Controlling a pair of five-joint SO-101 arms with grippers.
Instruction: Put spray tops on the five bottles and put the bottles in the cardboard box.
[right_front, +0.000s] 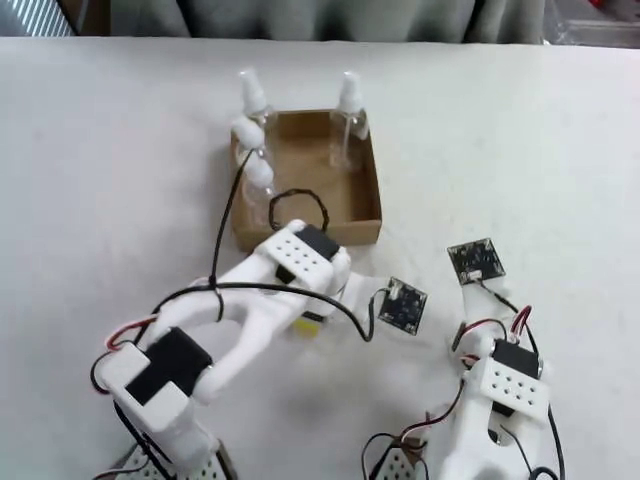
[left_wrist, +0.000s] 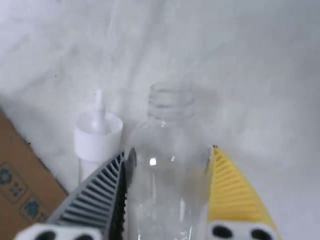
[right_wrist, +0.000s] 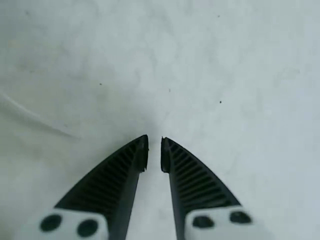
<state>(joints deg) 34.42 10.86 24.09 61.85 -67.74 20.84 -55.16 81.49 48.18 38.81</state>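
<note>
Over the white table (right_front: 560, 150) the left gripper (left_wrist: 168, 152) clamped an uncapped bottle (left_wrist: 170, 125), so capping seemed in hand: the empty, near-closed right gripper (right_wrist: 154, 147) would need to open for the spray top (left_wrist: 98, 131) just beside it.

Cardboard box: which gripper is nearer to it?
Left. The left gripper, shut on an uncapped bottle, is close beside the box; the right gripper is farther off, over bare table.
</note>
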